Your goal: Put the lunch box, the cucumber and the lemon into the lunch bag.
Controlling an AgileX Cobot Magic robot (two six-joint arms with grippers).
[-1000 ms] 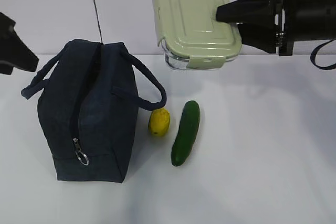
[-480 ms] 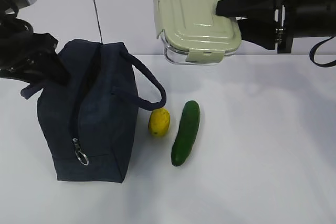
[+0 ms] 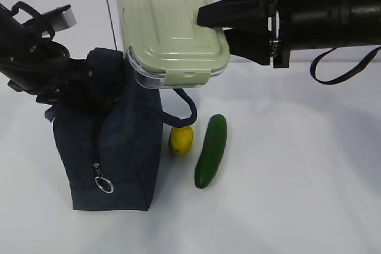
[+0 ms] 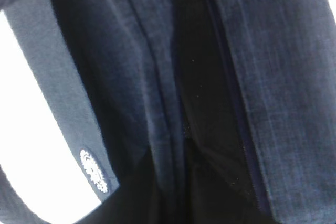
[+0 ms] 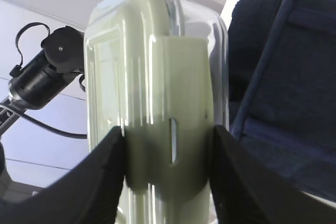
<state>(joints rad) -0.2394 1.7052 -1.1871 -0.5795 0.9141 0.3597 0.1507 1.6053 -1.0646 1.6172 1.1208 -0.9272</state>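
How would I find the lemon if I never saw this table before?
Find the boxy dark navy fabric lunch bag standing on the white table. Just right of it lies the small bright yellow oval lemon, much shorter and rounder than the long dark green cucumber beside it.

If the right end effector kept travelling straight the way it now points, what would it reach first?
It points leftward, carrying the lunch box ahead of it. Going on, the box would probably first meet the left arm above the lunch bag, though depth is unclear; it may pass behind.
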